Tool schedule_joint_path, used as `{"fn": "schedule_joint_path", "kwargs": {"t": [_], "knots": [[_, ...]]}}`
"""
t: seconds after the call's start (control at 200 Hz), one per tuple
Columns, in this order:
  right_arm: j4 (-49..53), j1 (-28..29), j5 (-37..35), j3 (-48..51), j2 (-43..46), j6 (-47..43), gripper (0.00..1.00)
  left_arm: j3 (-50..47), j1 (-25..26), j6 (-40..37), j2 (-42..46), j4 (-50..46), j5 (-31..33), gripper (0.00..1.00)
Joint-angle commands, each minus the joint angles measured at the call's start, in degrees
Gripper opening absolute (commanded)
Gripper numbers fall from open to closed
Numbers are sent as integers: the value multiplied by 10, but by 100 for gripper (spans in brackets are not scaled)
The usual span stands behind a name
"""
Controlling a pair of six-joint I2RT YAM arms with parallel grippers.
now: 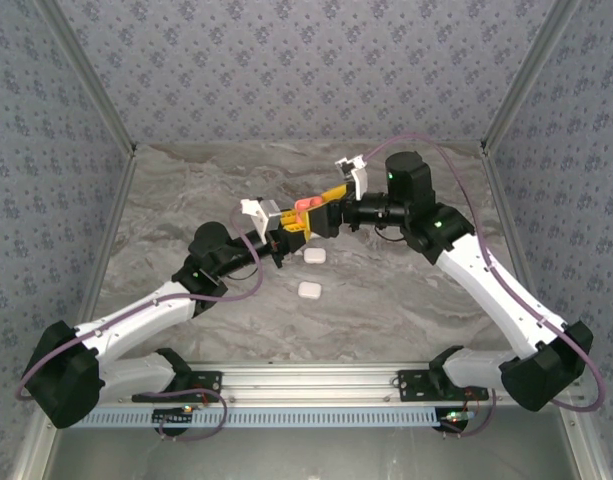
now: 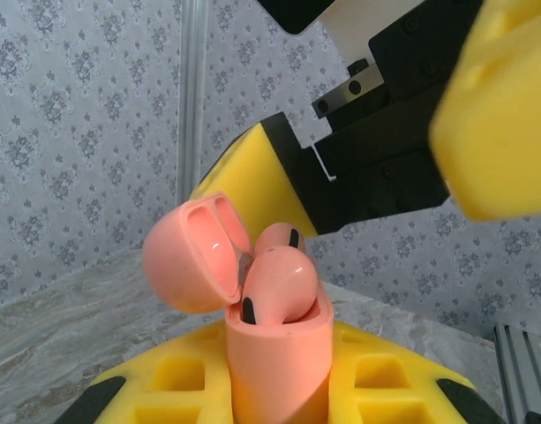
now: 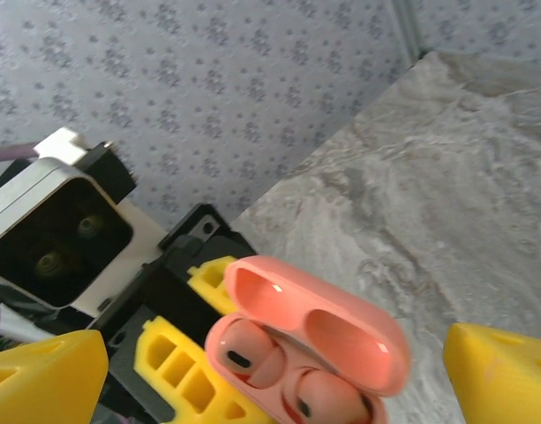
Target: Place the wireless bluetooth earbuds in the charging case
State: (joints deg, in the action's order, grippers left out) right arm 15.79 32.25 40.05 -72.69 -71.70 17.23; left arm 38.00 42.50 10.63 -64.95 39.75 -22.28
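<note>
left gripper [image 2: 277, 393] pinching pink charging case [image 2: 274, 340], right gripper [image 3: 270, 389] spread wide — seemingly touching nothing

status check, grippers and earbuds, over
Left gripper shut on pink charging case, lid open. Right gripper open, fingers either side. Two pink earbuds in case. White cases lie apart.

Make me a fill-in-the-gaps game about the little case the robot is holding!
1. The charging case gripped by the left hand is ____ in colour.
2. Its lid is flipped ____.
3. ____ earbuds sit inside it.
4. The loose cases lying on the table are ____.

Missing words: pink, open, two, white.
</note>
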Motion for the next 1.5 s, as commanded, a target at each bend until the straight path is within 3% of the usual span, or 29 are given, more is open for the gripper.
{"fn": "schedule_joint_path", "kwargs": {"t": [0.0,0.215,0.7,0.845,1.049,1.219,1.499], "knots": [[-23,4,57,-27,-1,10,100,25,3,8,-2,24,-11,0],[-17,8,85,-24,22,-8,100,26,3,5,-7,20,-6,0],[35,11,18,20,64,-41,100,26,3,2,-7,12,2,0],[74,10,-56,11,68,-59,100,23,3,3,-2,7,7,0],[111,-8,-245,17,102,-63,100,12,-3,3,24,-50,49,0],[130,-49,-343,66,146,-52,100,-18,-50,52,56,-102,62,0],[126,-110,-334,125,178,-31,100,-69,-160,128,96,-259,55,0]]}}
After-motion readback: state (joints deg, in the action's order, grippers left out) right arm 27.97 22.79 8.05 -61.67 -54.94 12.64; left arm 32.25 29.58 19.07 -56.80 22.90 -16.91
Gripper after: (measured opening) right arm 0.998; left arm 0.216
